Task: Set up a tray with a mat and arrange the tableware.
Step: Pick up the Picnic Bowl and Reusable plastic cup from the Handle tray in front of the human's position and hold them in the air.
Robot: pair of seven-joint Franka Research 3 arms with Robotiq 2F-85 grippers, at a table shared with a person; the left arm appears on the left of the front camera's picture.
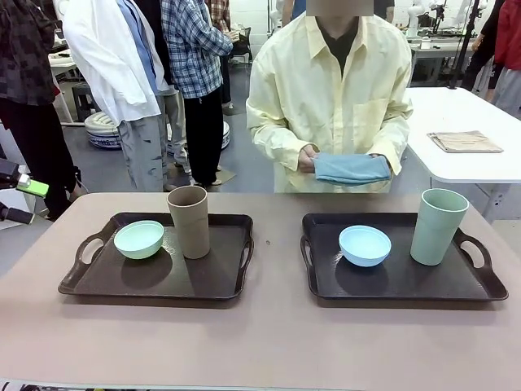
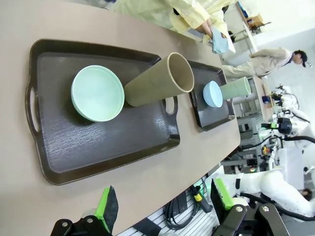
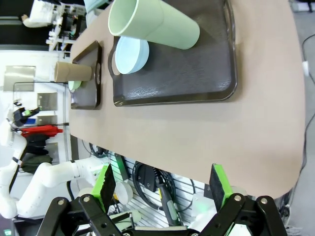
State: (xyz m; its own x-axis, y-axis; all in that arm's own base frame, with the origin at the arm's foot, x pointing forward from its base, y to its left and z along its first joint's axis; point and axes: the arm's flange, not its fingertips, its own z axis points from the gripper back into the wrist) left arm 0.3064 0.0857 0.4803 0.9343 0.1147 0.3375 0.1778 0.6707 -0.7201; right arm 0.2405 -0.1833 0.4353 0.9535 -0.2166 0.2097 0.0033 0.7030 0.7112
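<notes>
Left end effector (image 2: 165, 196) spread wide and empty, poised off the near edge of the desk (image 2: 162, 172). Straight ahead of its fingers, the left tray (image 2: 98, 142) with mint bowl (image 2: 97, 93) and, just beside the bowl, brown tumbler (image 2: 157, 81). Right end effector (image 3: 162, 186) likewise wide and empty; ahead of it, the right tray (image 3: 197, 69) carrying blue bowl (image 3: 132, 54) and pale green tumbler (image 3: 157, 24). Folded blue mat (image 1: 352, 169) far beyond both, in the person's hands (image 1: 308, 159). Likely step: clearing a tray for the mat. For a clean lift, approach each tumbler from the side at mid-height, jaws square to its wall; take bowls by the rim; stay clear of tray handles.
</notes>
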